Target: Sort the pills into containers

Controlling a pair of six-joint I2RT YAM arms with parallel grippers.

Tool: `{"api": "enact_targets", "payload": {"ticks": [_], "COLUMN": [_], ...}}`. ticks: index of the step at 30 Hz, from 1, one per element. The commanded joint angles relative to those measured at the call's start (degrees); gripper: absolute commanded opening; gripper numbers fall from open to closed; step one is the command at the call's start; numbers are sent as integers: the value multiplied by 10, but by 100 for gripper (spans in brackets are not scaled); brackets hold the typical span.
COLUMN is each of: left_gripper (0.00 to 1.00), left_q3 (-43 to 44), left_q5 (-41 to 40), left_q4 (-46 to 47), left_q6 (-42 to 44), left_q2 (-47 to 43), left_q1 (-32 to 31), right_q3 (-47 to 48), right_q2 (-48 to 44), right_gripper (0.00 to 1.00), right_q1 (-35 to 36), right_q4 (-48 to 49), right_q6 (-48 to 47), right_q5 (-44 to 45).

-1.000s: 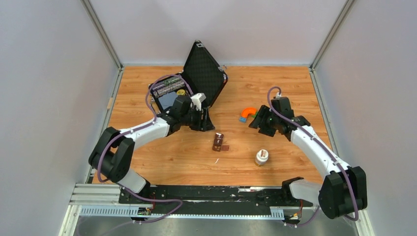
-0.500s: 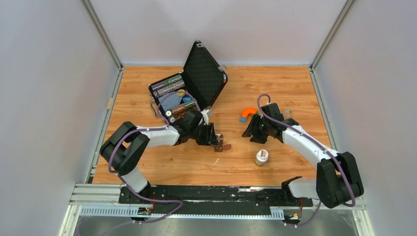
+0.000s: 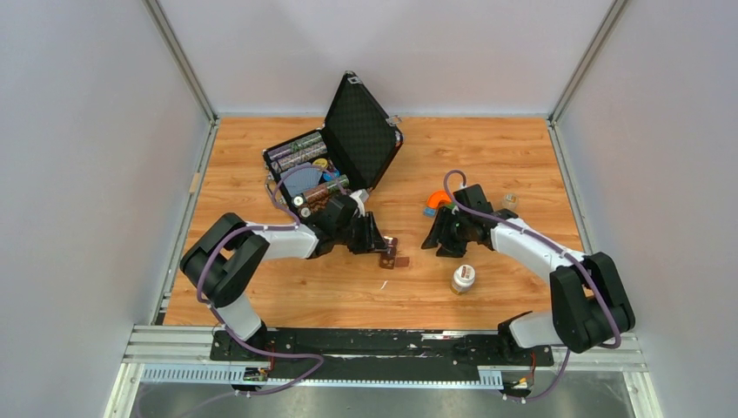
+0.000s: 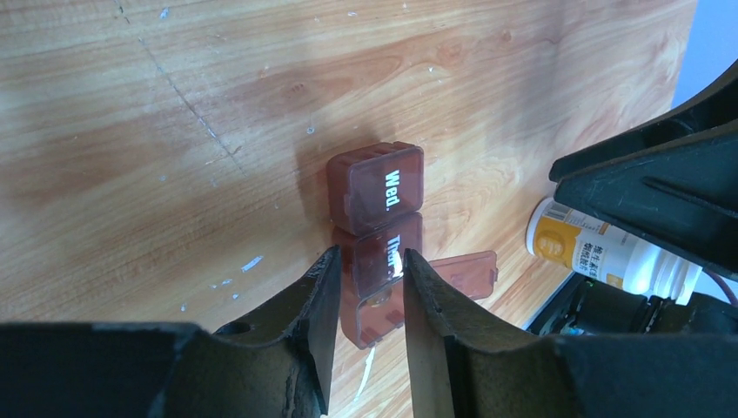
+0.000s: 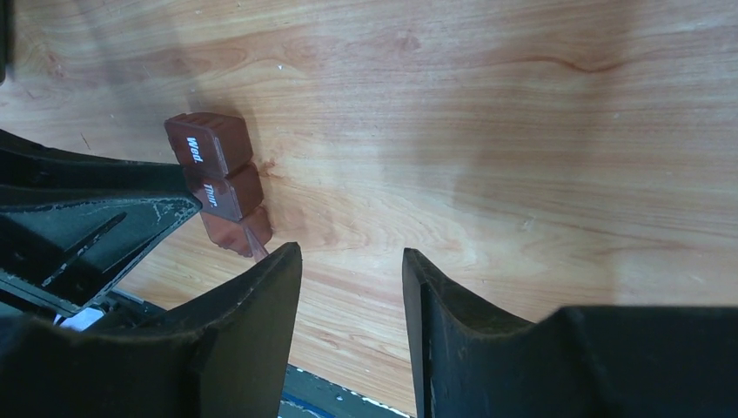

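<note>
Top view: the containers [image 3: 391, 252] lie centrally on the desk [image 3: 487, 157], left hand [image 3: 380, 246] at them

Left wrist view: fingers [image 4: 313, 305] flank the containers, narrow gap; pinch cannot be confirmed; one lid [image 4: 466, 272] open

Right wrist view: right hand [image 5: 351, 252] spread, empty

Brown 3-compartment pill strip [image 3: 389, 251] lies mid-way on the wood tabletop [image 3: 522, 157], w/ one lid flap open toward its right. L gripper [image 3: 379, 243] is at the strip's left side, touching or v. nearly; jaw gap not readable from here. R gripper [image 3: 432, 238] is near the strip's right, apart from it, tips aimed at it. White pill bottle [image 3: 464, 279] stands right of the strip, nearer the arm bases. Open black case [image 3: 361, 131] w/ assorted small items is beyond the strip, to its left. Orange curved piece [image 3: 441, 198] is beyond the strip on its right, just behind R gripper.
</note>
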Motion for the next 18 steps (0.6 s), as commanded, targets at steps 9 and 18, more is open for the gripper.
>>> {"api": "enact_targets", "payload": {"ticks": [9, 18], "left_gripper": [34, 29], "left_q3": [-15, -34], "left_q5": [1, -18], "left_q4": [13, 14], "left_q6": [-64, -136], "left_q2": [8, 2], "left_q1": [0, -1], "right_q3": [12, 19], "right_q2": [27, 51], "right_gripper": [49, 46], "right_q1": [3, 3], "right_q4": [25, 26], "right_q6": [-46, -84], "right_q5": [-55, -92]}}
